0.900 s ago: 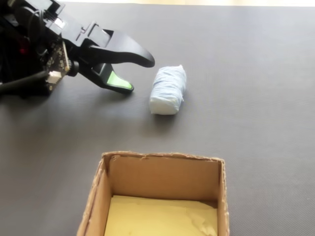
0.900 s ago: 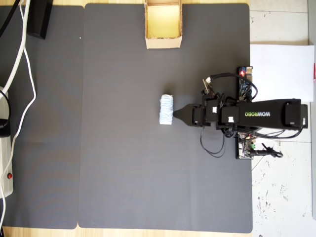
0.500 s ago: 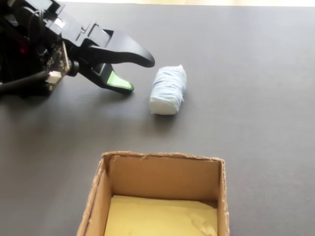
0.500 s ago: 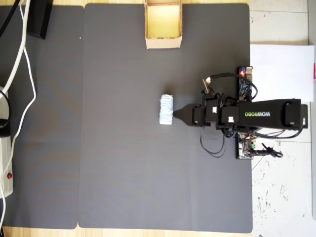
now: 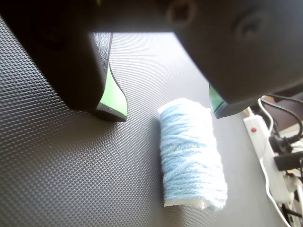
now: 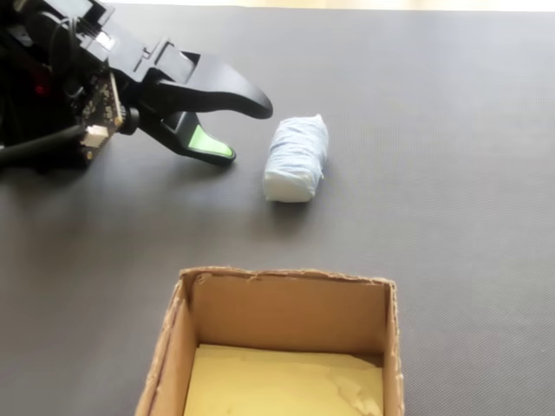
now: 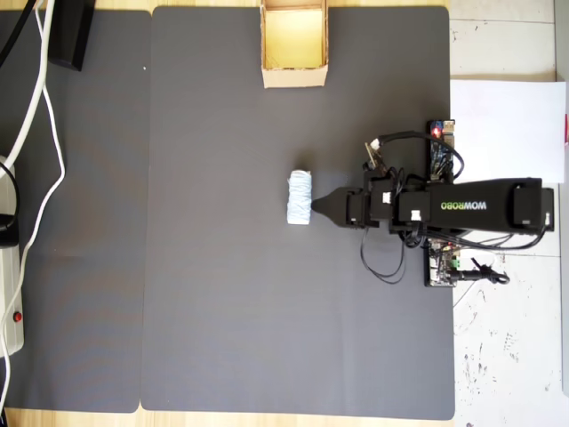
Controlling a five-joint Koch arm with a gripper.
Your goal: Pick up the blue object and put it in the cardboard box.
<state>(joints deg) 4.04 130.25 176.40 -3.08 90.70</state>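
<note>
The blue object (image 6: 297, 159) is a pale blue wound yarn bundle lying on the dark mat, also seen in the wrist view (image 5: 189, 151) and the overhead view (image 7: 300, 197). My gripper (image 6: 244, 133) is open, its black fingers with green pads (image 5: 115, 97) just short of the bundle, with nothing between them. In the wrist view the gripper (image 5: 166, 111) straddles the bundle's near end, which sits closer to the right finger. The cardboard box (image 6: 286, 279) stands open and empty near the fixed view's bottom edge; overhead, the cardboard box (image 7: 293, 78) is at the mat's top edge.
A black textured mat (image 7: 222, 311) covers the table. A white power strip with cables (image 7: 11, 294) lies left of the mat overhead and shows at the right of the wrist view (image 5: 265, 142). White paper (image 7: 507, 116) lies behind the arm's base.
</note>
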